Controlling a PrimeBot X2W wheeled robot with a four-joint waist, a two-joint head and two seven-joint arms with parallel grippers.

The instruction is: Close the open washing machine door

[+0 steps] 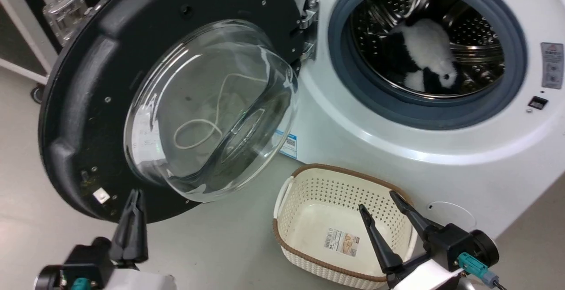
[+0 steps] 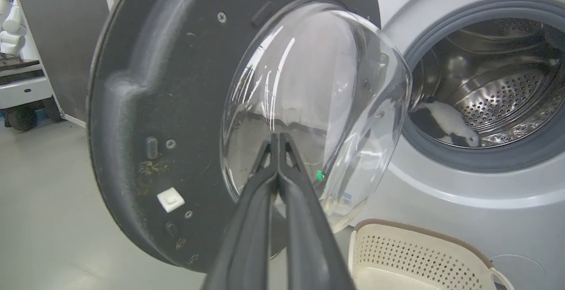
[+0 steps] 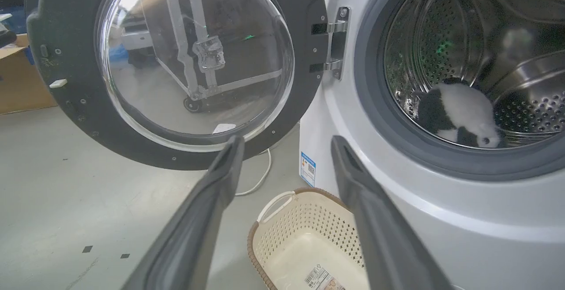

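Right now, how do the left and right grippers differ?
Left gripper has its jaws shut together; right gripper has its jaws spread open. Left gripper points at the washing machine door; right gripper hangs over the cream basket. Both hold nothing.

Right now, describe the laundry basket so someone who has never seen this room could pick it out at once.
Start at the big white washing machine, whose round black door hangs open to the left. On the floor in front of the machine sits the basket. Unlike the glossy door, it is cream, perforated, brown-rimmed and empty but for a label.
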